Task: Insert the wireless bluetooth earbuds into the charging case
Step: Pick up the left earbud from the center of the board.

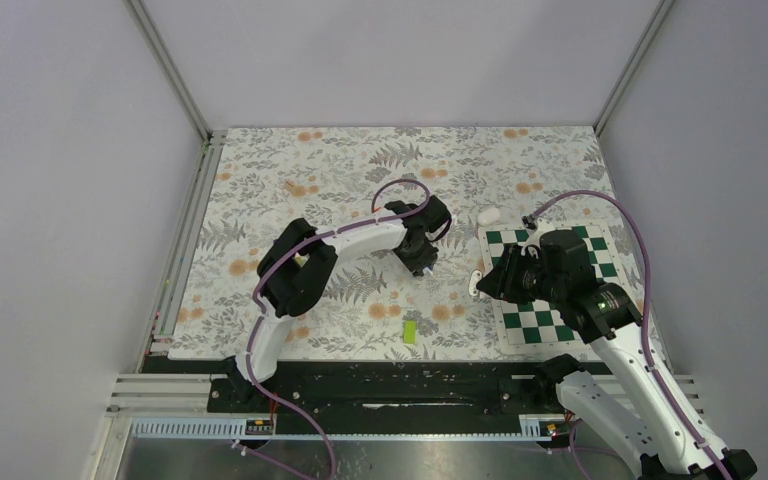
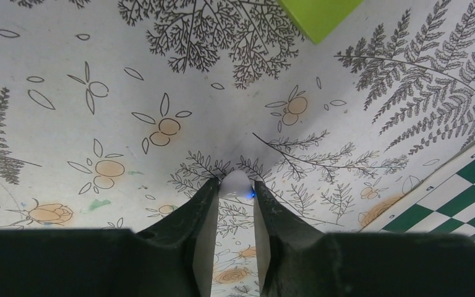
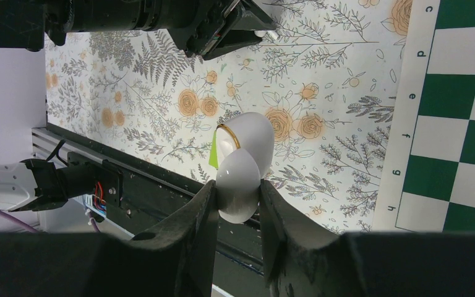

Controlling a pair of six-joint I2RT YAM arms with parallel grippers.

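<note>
Only legible text is on the chessboard (image 3: 445, 93). Its white border strip carries the letters c, d, e, f, g, h, running top to bottom in the right wrist view. The left wrist view shows two border letters, too small to read.

Small white glossy rounded plastic charging case (image 3: 241, 164), lid hinged open with a gold rim showing, lower half clamped in the right tool (image 3: 238, 189), held clear of the floral desk (image 3: 346, 93), tiny white plastic earbud (image 2: 235, 185) with a blue glint, lying on the desk between the tips of the left tool (image 2: 235, 182)
</note>
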